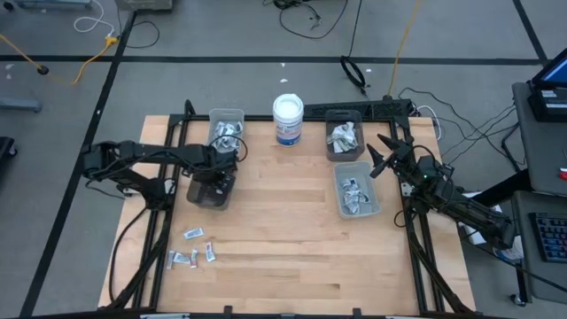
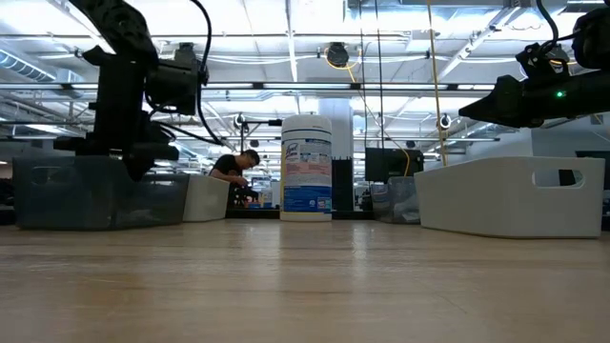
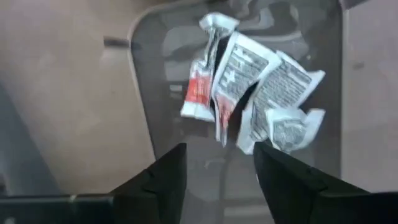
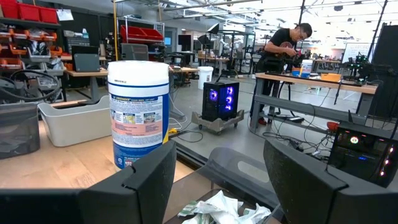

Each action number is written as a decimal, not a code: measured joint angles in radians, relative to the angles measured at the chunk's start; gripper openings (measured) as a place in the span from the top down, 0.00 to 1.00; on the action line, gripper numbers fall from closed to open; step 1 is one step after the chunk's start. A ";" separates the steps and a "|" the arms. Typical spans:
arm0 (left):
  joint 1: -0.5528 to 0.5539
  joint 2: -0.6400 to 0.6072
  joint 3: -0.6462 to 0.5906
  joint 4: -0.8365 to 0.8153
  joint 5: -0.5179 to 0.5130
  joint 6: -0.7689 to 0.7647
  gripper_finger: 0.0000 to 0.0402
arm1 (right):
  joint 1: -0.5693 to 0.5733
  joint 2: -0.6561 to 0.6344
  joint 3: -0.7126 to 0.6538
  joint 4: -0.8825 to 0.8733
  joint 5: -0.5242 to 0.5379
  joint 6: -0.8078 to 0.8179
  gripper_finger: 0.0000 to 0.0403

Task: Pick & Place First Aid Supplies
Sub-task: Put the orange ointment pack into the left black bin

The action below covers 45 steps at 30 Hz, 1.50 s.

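left gripper (image 3: pixel 217 163) hangs over a dark bin (image 1: pixel 209 193), fingers parted and holding nothing; a clump of packets (image 3: pixel 252 93) lies in the bin below. more packets (image 1: pixel 193 251) lie on the table (image 1: pixel 283 239). right gripper (image 1: pixel 383 156) waits wide apart, empty, beside the right bins (image 1: pixel 354 188).

Both arms are dark, jointed links trailing black cables. The left gripper (image 3: pixel 217 177) has two matte black tapered fingers. The right gripper (image 4: pixel 217 180) looks the same

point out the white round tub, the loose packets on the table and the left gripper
white round tub (image 1: pixel 288 110): high view, lid.
loose packets (image 1: pixel 193 248): high view, middle of cluster.
left gripper (image 3: pixel 217 163): left wrist view, between fingertips.
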 joint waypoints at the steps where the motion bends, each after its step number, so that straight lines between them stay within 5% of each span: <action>1: 0.005 0.000 0.008 -0.009 0.018 -0.005 0.52 | 0.000 0.000 0.000 0.000 0.000 0.000 0.41; 9: -0.003 -0.021 0.117 -0.084 0.122 -0.037 0.53 | 0.000 0.000 0.000 0.000 0.000 0.000 0.41; 18: -0.119 -0.064 0.242 -0.201 0.128 -0.193 0.59 | 0.000 0.000 0.000 0.000 0.000 0.000 0.41; 36: -0.635 -0.064 0.255 -0.224 0.179 -0.891 0.60 | 0.000 0.000 0.000 0.000 0.000 0.000 0.41; 45: -0.834 0.055 0.255 -0.121 0.183 -1.135 0.60 | 0.000 0.000 0.000 0.000 0.000 0.000 0.41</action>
